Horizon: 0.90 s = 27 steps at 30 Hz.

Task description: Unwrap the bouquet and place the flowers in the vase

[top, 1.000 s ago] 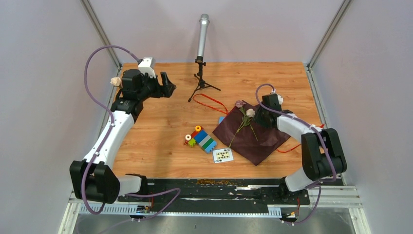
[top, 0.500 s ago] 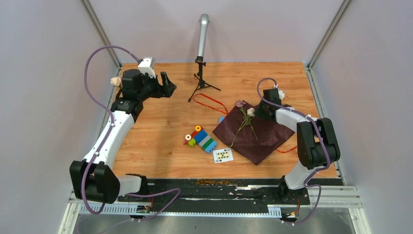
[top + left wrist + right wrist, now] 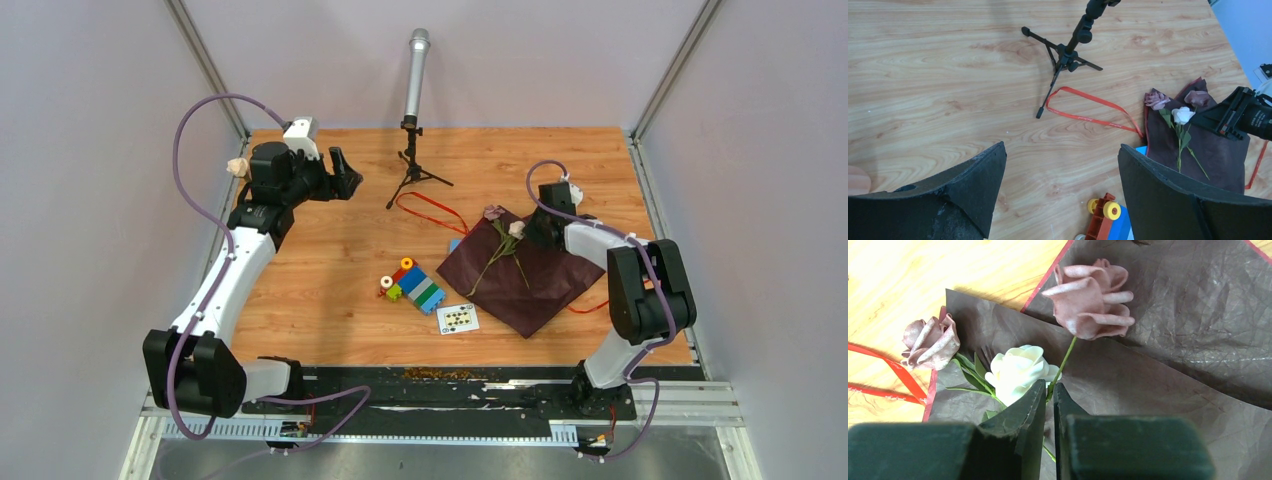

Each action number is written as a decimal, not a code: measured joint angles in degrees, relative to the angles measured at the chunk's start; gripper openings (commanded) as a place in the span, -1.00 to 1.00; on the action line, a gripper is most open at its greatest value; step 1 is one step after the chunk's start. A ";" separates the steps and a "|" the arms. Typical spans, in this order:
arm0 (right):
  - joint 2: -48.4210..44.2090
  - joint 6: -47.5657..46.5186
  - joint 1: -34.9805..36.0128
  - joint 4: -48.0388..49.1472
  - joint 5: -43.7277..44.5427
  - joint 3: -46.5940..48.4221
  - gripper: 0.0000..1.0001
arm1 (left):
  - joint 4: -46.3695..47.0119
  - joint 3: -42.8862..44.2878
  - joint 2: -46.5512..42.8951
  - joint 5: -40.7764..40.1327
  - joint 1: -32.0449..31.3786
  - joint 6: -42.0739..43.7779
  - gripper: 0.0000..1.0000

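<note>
Right claw [image 3: 1049, 390] pinched nearly shut, seemingly on one thin stem of the flowers [image 3: 1020, 367], which lie on the opened maroon wrap [image 3: 1173, 315] on the counter [image 3: 948, 265]. Stems are light, bendy and slippery, so grip the stem, not the petals. Left claw [image 3: 1060, 155] spread wide, empty.

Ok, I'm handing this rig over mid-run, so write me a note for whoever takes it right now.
Left gripper: open, empty, raised over the far-left side of the table.
Right gripper: shut on one purple rose by its stem, low over the maroon wrap.
The wrap lies opened flat; red ribbon off, on the table.
White rose and other purple rose lie on the wrap.
Vase far left, mostly hidden behind the left arm.
Done: unwrapping. Left: all three roses into the vase.
</note>
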 measured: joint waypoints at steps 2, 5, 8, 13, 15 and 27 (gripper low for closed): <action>0.00 0.04 0.00 0.02 0.09 0.00 -0.82 | 0.02 0.00 0.00 0.02 0.00 -0.02 0.78; 0.00 0.20 0.00 0.02 0.13 0.00 -0.88 | 0.00 0.00 0.00 0.02 0.00 -0.02 0.78; 0.00 0.22 0.00 0.02 0.13 0.00 -1.00 | 0.00 0.00 0.00 0.02 0.00 0.00 0.78; -0.07 0.79 0.00 0.02 0.33 -0.04 -1.00 | 0.00 0.00 0.00 0.04 0.00 -0.02 0.78; -0.46 0.90 0.00 0.02 0.68 -0.15 -1.00 | 0.00 0.00 0.00 0.17 0.00 -0.02 0.78; -11.02 0.17 0.00 0.09 7.89 -3.82 -1.00 | 0.02 0.00 0.00 1.14 -0.02 -0.04 0.77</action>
